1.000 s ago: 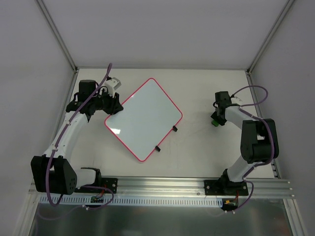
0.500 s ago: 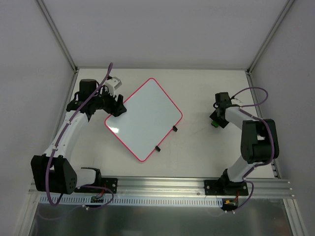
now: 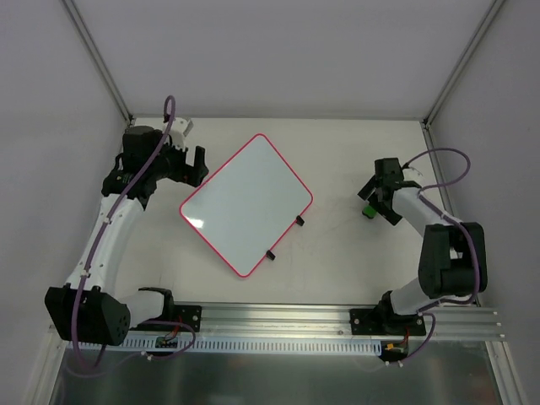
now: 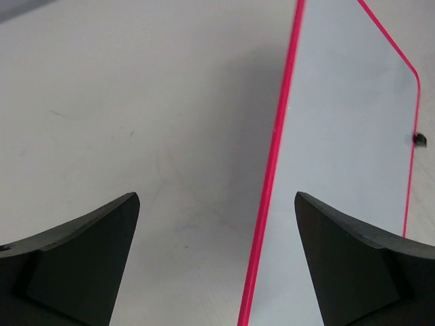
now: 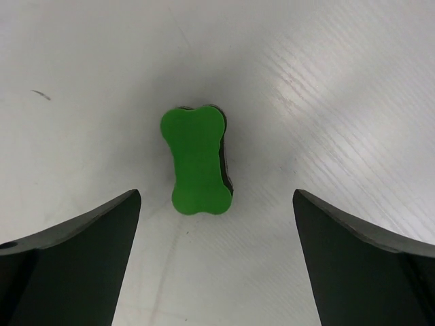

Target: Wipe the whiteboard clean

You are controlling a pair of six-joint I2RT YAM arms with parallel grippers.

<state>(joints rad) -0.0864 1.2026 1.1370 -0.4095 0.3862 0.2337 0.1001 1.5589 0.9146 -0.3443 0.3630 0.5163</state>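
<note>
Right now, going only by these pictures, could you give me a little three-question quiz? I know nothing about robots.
1. Is the left gripper holding anything?
2. True or false: the whiteboard has writing on it.
3. Which wrist camera shows the green eraser between its own open fingers? A) left gripper's B) right gripper's
Key: 1 no, it is open and empty; 2 false, the board looks blank; 3 B.
</note>
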